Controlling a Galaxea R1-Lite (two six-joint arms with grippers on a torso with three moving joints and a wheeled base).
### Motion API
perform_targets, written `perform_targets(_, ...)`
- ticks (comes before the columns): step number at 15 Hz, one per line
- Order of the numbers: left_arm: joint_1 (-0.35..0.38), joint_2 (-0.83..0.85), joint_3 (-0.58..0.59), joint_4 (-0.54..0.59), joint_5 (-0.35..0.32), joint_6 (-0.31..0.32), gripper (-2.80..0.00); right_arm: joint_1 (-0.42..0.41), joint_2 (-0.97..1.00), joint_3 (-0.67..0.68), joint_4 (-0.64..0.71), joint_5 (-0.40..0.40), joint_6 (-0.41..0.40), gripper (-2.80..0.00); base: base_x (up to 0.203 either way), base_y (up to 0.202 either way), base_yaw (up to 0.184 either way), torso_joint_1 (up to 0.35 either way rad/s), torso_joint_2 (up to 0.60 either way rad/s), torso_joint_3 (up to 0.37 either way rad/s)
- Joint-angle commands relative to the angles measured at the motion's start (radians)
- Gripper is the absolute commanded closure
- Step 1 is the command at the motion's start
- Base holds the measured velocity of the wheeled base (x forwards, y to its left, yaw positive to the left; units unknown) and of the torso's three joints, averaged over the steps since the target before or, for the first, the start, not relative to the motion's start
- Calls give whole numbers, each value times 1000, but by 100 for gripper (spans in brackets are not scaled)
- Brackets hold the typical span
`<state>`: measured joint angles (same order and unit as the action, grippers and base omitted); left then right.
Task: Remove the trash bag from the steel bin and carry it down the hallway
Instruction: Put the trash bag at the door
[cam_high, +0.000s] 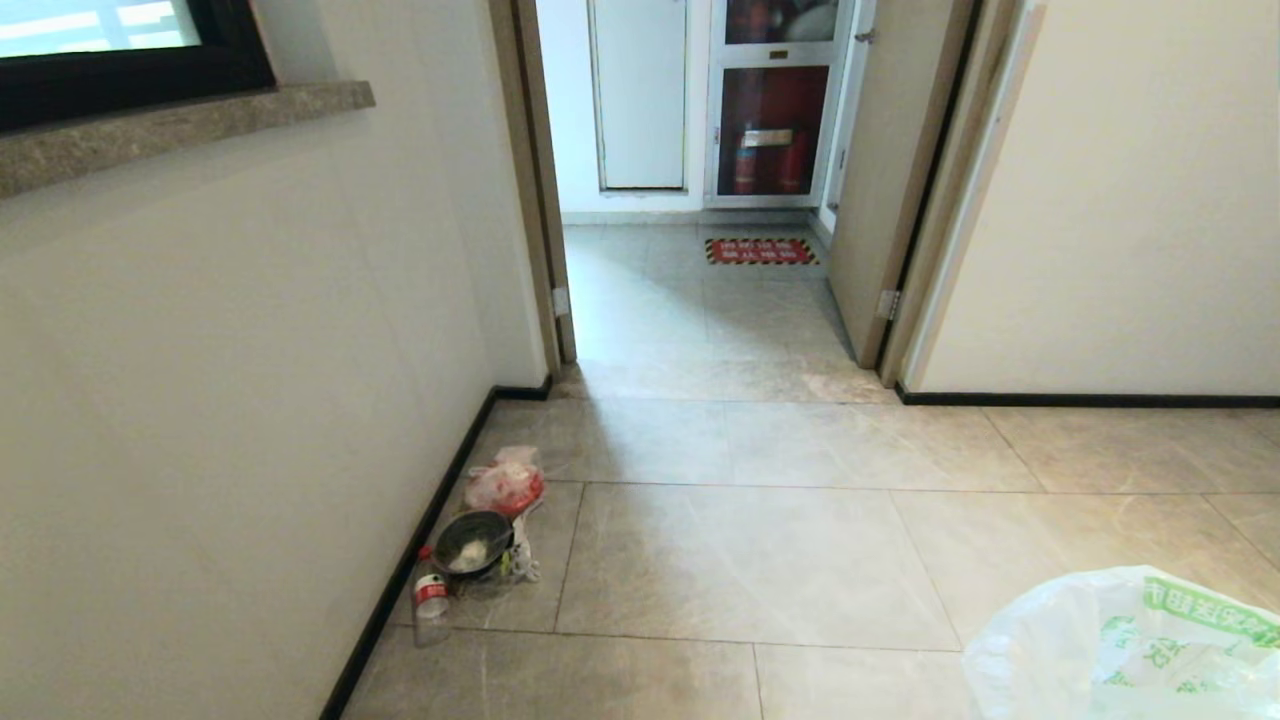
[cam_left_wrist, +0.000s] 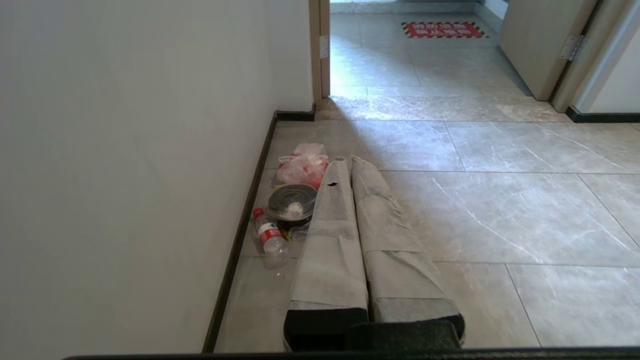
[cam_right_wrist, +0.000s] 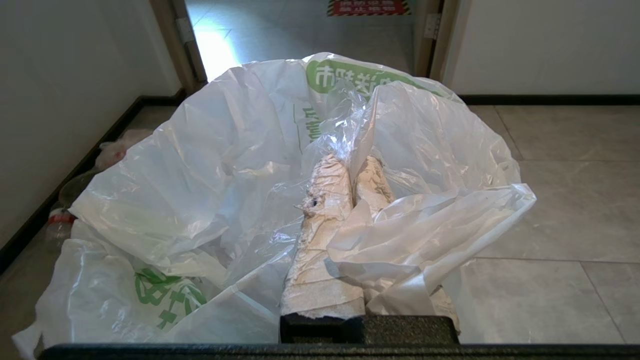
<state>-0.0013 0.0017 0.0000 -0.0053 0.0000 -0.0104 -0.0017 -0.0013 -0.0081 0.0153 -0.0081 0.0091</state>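
The trash bag (cam_right_wrist: 210, 165), one thin translucent white plastic sack with green printing, hangs bunched around the right gripper (cam_right_wrist: 350, 172), whose two tape-wrapped fingers (cam_right_wrist: 325, 200) are pressed together with a fold of the plastic pinched between them. In the head view the bag (cam_high: 1120, 650) fills the lower right corner, above the grey marbled floor tiles (cam_high: 760, 560) of the hallway. The left gripper (cam_left_wrist: 347, 162) points forward and slanting down over the floor with its two wrapped fingers (cam_left_wrist: 330, 225) lying together, holding nothing. Beyond it, against the left wall's dark baseboard (cam_high: 420, 550), sits one small litter pile: one clear plastic bottle with a red cap and label (cam_high: 431, 600), one round black bowl with white scraps (cam_high: 472, 543) and one red-tinted clear bag (cam_high: 507, 482). Farther on, one open doorway (cam_high: 700, 200) shows one red floor mat (cam_high: 760, 251) and one red-fronted glass cabinet (cam_high: 772, 130).
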Motion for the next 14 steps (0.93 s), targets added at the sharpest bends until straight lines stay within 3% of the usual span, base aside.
perform_targets(1, 1, 0, 0, -1, 0, 0, 0, 2, 0, -1, 2, 0, 0, 0, 193, 0, 4, 4, 4, 5)
perform_targets(8, 1, 0, 0, -1, 0, 4, 0, 2, 0, -1, 0, 0, 0, 0, 192, 0, 1, 2, 2, 2)
perform_targets(14, 1, 1, -1, 2, 0, 9, 0, 2, 0, -1, 0, 0, -1, 0, 35, -11, 2, 0, 1, 1)
